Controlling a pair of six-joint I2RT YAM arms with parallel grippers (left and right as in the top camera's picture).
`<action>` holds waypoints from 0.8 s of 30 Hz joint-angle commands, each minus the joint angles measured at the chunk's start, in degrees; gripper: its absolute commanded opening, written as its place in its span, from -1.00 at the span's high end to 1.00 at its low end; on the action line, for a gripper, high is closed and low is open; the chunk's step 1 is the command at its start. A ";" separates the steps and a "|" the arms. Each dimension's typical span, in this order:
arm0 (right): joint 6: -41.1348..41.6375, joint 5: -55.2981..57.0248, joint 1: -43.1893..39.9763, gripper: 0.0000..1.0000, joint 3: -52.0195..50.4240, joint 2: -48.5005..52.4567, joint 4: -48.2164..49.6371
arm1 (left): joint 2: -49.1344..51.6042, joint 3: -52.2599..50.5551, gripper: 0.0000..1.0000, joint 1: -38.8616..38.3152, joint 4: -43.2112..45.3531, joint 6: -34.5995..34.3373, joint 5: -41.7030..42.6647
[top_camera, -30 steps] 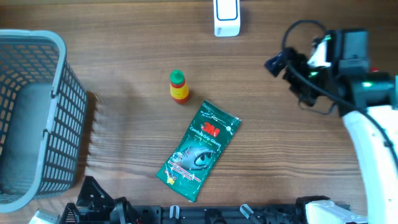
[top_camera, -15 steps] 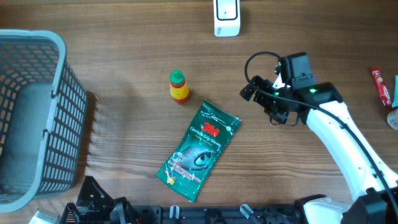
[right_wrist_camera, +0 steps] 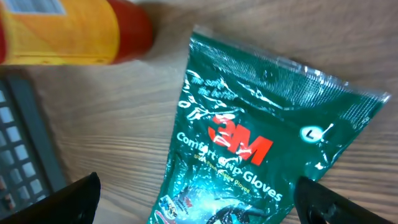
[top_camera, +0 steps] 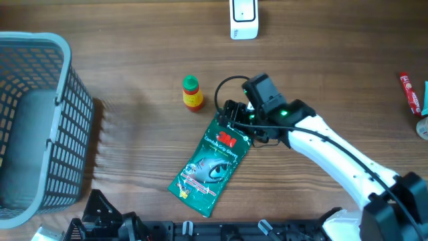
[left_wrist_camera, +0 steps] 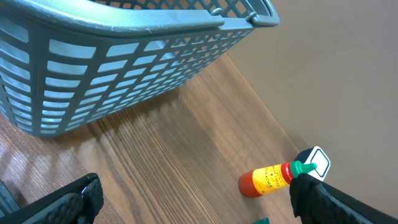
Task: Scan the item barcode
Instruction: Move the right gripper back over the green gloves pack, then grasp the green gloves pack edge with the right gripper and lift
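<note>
Glove pack (top_camera: 214, 161) lies flat mid-surface, long axis running far-right to near-left. Right fingers (right_wrist_camera: 71, 202) are spread wide and empty, over its far-right end. Left fingers (left_wrist_camera: 78, 202) are also wide open, well apart at near left. Right arm is nearer.

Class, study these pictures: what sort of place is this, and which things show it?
Probably a mock shop checkout on a wooden table: a grey plastic mesh shopping basket, a white scanner-like device, and retail goods, a green foil 3M gloves packet and a small yellow bottle.
</note>
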 commanded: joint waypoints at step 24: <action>-23.26 19.21 -7.80 0.09 8.07 18.82 -28.22 | -0.22 0.00 -1.00 -0.15 0.20 0.04 0.09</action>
